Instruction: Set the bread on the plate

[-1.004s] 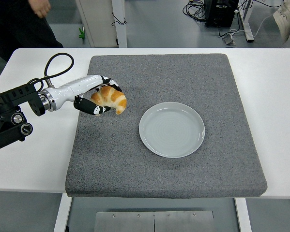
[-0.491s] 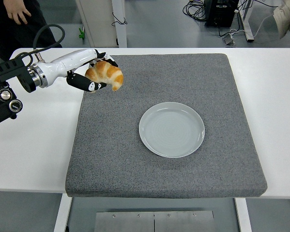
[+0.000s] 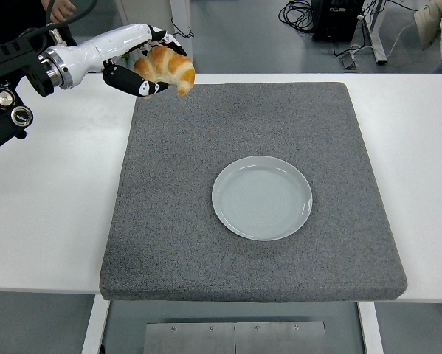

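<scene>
Left hand (image 3: 143,68) grips the croissant (image 3: 165,68) above the mat's (image 3: 250,243) far-left corner; it should carry it right, over the plate (image 3: 239,214), before lowering

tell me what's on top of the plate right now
Nothing. The plate lies bare on the grey mat, its whole face in view. The croissant is held in the left hand at the mat's far left corner, well away from the plate.

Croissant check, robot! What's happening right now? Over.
Left hand shut on golden croissant, held above grey mat's far-left corner. Round pale plate empty, mid-mat. Nothing in the way. Right hand out of view.
</scene>
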